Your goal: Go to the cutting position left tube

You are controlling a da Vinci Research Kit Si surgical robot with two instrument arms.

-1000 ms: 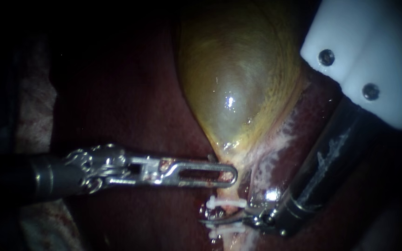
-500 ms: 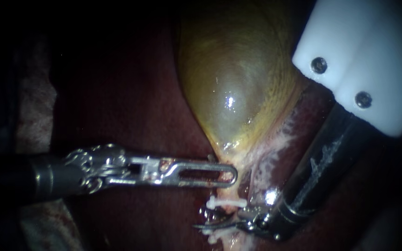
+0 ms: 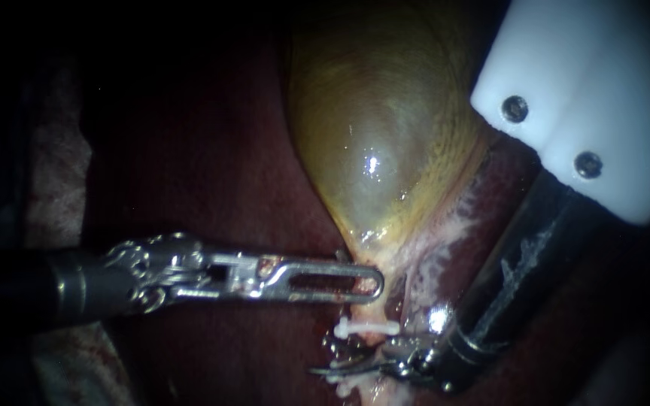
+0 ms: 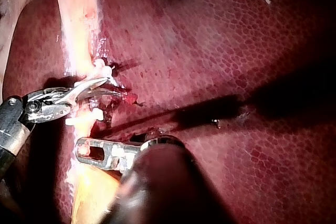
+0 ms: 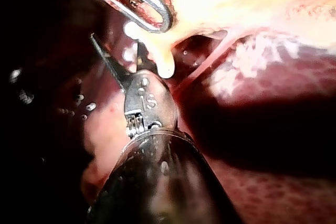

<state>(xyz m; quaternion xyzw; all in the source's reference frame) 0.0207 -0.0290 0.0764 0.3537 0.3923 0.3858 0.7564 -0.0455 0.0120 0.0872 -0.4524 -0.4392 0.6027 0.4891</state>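
Endoscope view: the left margin and upper left corner lie in darkness and nothing is readable there. A white plastic block with two screws (image 3: 603, 90), sitting on the right instrument's black shaft, fills the upper right corner and hides the tissue behind it. The dark red liver (image 3: 212, 173) shows only dimly. The lower white clip (image 3: 347, 385) is mostly covered by the blades and sits close to the bottom edge; the upper white clip (image 3: 366, 328) is plain to see, lying crosswise. The pale, thin clipped tube (image 3: 365, 342) runs down from the tapered neck of the glossy yellow-green gallbladder (image 3: 370, 150), just under the left instrument's tip, and only a short stretch shows between the two clips. The right instrument (image 3: 325, 367), with slim pointed blades, reaches across that stretch. Both wrist views show a narrow gap between the blades, so they stand parted; whether either blade touches the tube cannot be made out. The left instrument (image 3: 370, 286), with long slotted silver jaws, lies level, closed flat on the gallbladder neck; its under jaw is hidden. Right wrist view: the instrument's own shaft blocks the tissue beneath it, and the clips are not distinguishable.
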